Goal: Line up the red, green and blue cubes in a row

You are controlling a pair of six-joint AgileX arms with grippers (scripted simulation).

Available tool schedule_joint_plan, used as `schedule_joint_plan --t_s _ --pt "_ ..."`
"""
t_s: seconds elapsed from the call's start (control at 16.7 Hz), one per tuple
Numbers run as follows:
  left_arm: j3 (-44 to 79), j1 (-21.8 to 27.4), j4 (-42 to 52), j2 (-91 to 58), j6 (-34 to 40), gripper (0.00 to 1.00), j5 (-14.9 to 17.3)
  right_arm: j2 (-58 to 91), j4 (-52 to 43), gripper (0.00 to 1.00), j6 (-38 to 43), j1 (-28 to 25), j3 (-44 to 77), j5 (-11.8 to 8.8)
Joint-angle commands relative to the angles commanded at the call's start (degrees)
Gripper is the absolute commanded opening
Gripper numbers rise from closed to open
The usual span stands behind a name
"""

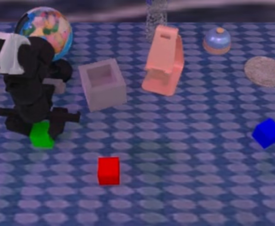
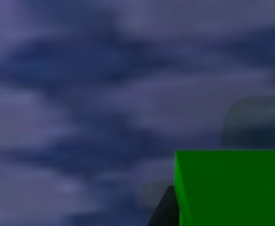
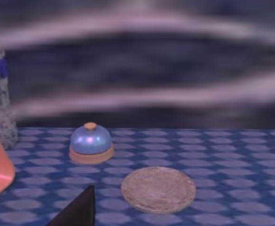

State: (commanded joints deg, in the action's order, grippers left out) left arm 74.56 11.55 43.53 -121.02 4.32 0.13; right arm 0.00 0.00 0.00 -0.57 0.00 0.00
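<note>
At the left of the top view, my left gripper [image 1: 42,128] points down over the green cube [image 1: 41,135] and is shut on it. In the left wrist view one dark finger [image 2: 168,211] lies flat against the side of the green cube [image 2: 231,188]; the other finger is hidden. The red cube [image 1: 108,170] sits alone near the front, left of the middle. Far right is the blue cube [image 1: 267,133], turned at an angle. My right arm is outside the top view. Its wrist view shows one fingertip [image 3: 82,208] with nothing held.
A hollow greyish-lilac box [image 1: 102,84] stands just right of the left arm. Behind it are a pink stand [image 1: 164,61], a speckled bottle [image 1: 156,14] and a colourful globe [image 1: 45,27]. A blue bell [image 1: 217,41] and a round grey disc [image 1: 265,71] are at the back right.
</note>
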Motion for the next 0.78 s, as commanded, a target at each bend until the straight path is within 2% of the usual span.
schedule_joint_plan --t_s 0.48,0.78 --pt "0.32 -0.06 0.50 0.84 -0.05 0.00 -0.05 0.00 0.00 1.00 0.00 0.00 0.00 0.00" --pt "4.86 -0.81 8.90 4.20 0.21 0.00 -0.09 0.00 0.00 1.00 0.00 0.00 0.00 0.00"
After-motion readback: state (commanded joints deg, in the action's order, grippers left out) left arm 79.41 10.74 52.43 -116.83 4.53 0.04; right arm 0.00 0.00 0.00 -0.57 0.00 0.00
